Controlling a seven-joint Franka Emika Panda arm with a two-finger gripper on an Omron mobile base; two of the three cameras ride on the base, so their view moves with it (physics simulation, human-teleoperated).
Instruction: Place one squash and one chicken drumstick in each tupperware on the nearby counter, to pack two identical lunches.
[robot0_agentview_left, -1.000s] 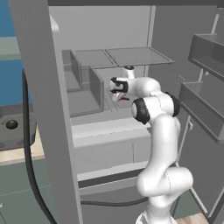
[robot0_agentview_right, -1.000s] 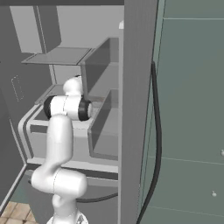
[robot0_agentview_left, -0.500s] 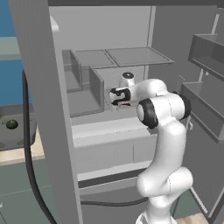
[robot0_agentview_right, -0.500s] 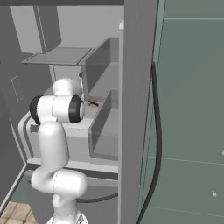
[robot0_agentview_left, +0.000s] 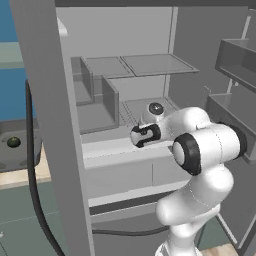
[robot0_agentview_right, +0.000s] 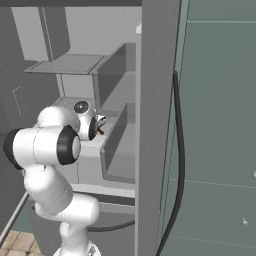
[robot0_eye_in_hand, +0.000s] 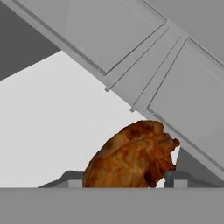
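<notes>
In the open fridge, the gripper (robot0_agentview_left: 136, 136) is closed around a reddish-orange chicken drumstick (robot0_eye_in_hand: 131, 157), which sits between its two fingers. The fetching step seems in hand; next, it must go to a tupperware.

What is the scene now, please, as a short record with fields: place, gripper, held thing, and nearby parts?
place: inside an open fridge, arm reaching over a shelf
gripper: gripper closed on the chicken drumstick, one finger on each side
held thing: reddish-orange drumstick, a small bit also seen in the right base view
nearby parts: glass shelf above, grey door bin to the right
</notes>
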